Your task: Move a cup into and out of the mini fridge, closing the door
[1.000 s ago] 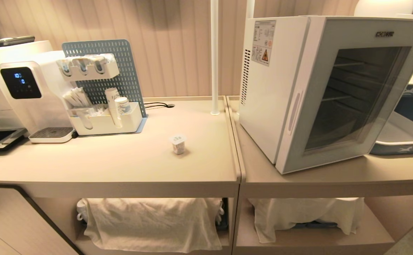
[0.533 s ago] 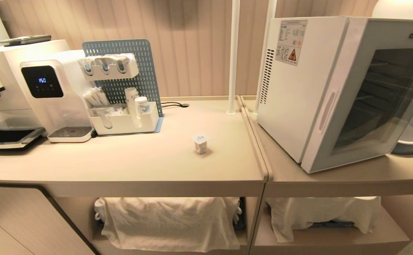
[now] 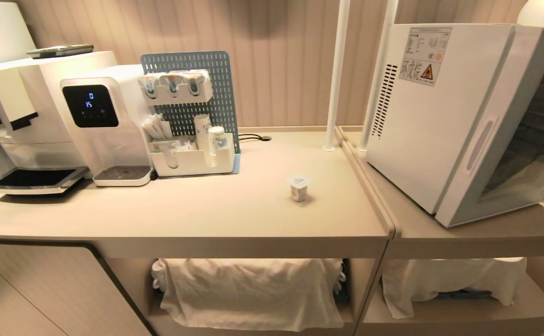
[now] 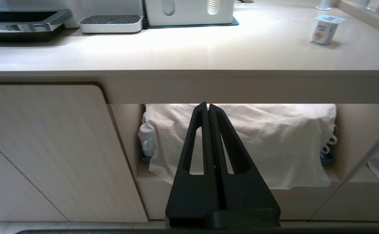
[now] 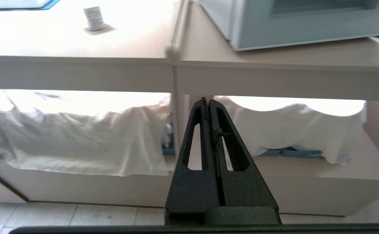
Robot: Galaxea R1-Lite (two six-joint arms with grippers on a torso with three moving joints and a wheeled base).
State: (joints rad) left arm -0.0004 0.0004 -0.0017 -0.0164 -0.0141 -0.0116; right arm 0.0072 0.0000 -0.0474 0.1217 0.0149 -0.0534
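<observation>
Head view: small white plastic cup [image 3: 298,187] with square foil lid stands on the beige surface [image 3: 183,214], left of the white boxy mini fridge [image 3: 444,112], whose door [image 3: 510,149] is shut.

Left wrist view: black left end effector [image 4: 208,107], fingers together, sits below the surface edge; cup [image 4: 326,29] well apart.

Right wrist view: black right end effector [image 5: 208,102], fingers together, likewise low; cup [image 5: 94,18] well apart.

beige counter [image 3: 183,219] bears cup [image 3: 298,187], fridge [image 3: 444,116], dispenser [image 3: 104,126].
</observation>
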